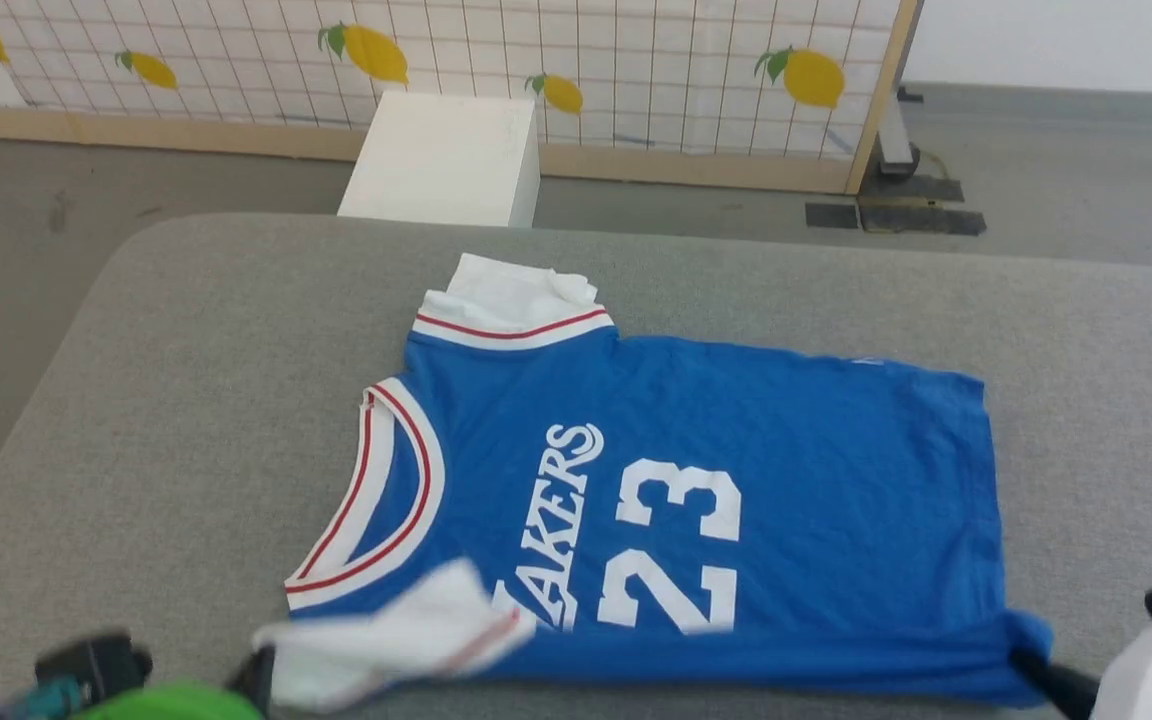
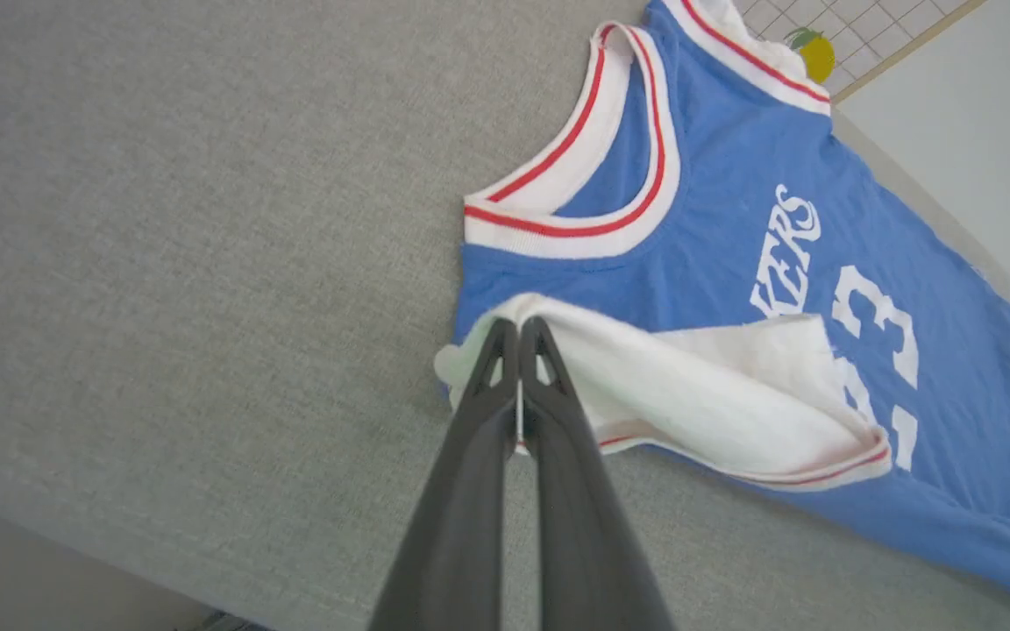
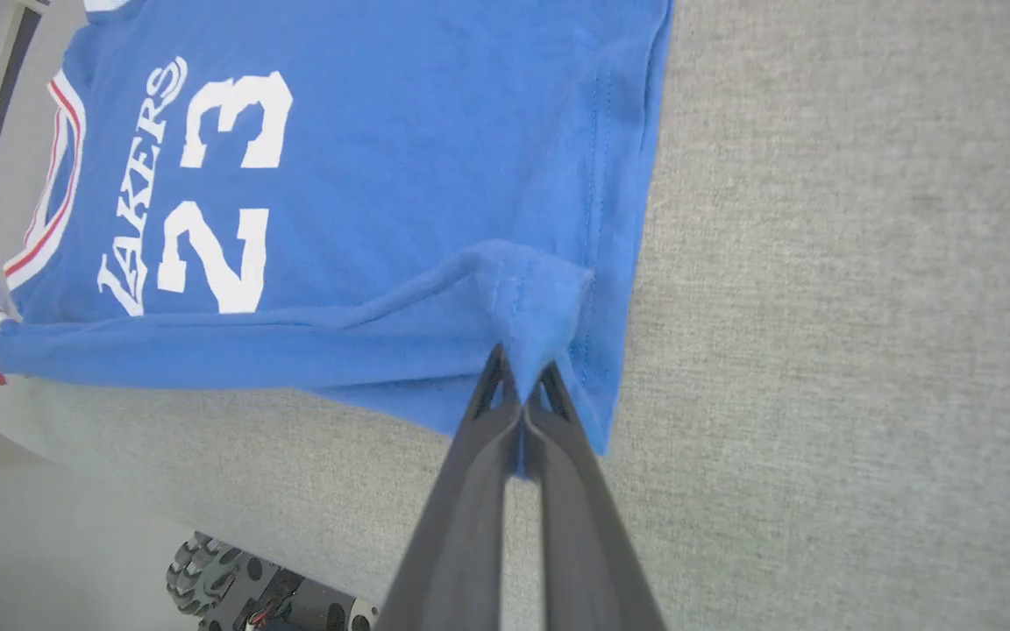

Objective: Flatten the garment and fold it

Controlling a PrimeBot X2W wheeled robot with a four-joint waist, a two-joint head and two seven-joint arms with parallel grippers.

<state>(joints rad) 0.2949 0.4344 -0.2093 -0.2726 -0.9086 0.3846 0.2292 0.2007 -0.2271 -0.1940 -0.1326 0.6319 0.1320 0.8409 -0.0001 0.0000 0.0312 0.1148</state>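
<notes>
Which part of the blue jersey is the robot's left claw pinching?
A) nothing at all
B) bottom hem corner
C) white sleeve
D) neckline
C: on the jersey, the left gripper is shut on the white, red-trimmed sleeve.

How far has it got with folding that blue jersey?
Done: the jersey lies mostly flat on the grey surface, number up. In hand: the left gripper is shut on the near white sleeve, the right gripper on the near hem corner, both lifted slightly. Left: carrying that edge across and finishing the folds.
</notes>
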